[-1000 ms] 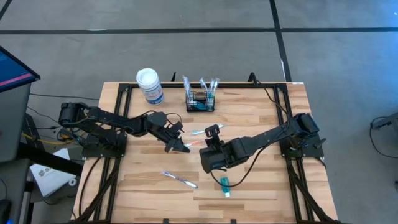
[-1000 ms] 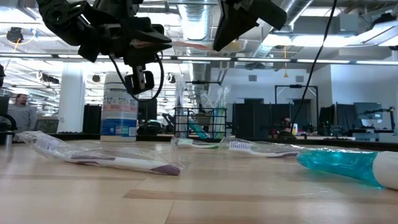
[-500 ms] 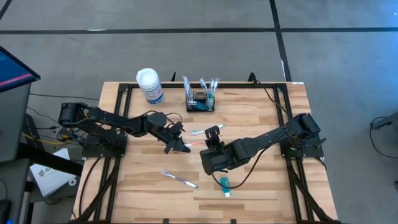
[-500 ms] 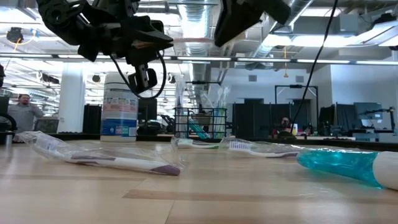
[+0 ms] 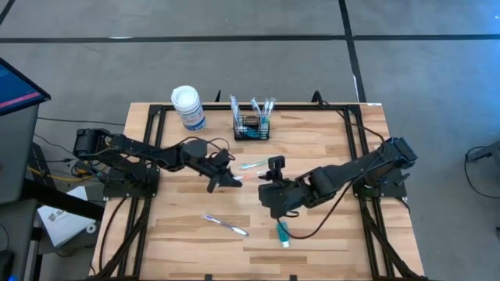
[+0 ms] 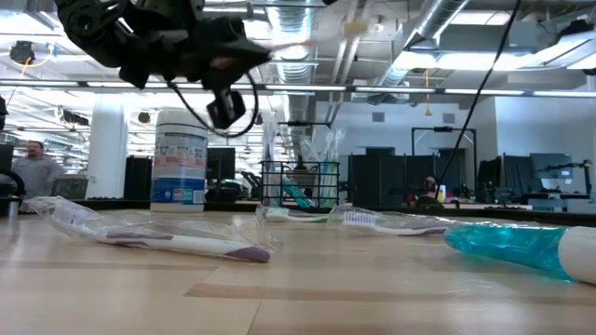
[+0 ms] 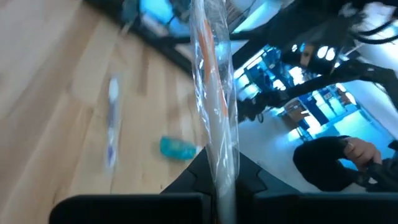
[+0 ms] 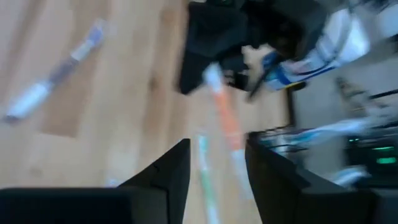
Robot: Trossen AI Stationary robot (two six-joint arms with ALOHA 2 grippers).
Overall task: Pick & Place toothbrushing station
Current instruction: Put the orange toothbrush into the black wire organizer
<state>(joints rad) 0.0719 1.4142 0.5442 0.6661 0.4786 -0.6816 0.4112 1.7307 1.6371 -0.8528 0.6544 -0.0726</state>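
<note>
Left gripper [image 5: 234, 181]: clamped on a wrapped orange toothbrush [image 7: 214, 106], held above mid-table, now nearer the centre than a second ago. Right gripper [image 8: 216, 163]: jaws now parted and empty where they were shut before, arm raised higher above the table — judged a completed hand-over, leaving the left arm to deliver. Black wire-mesh basket [image 5: 251, 127]: far centre, beside the white-lidded canister [image 5: 188, 107], unmoved.

Wooden table [image 5: 320, 144] — black mesh basket [image 5: 251, 127] and white-lidded canister [image 5: 188, 108] far; wrapped toothbrushes [image 5: 226, 225] and teal tube [image 5: 282, 232] near.
</note>
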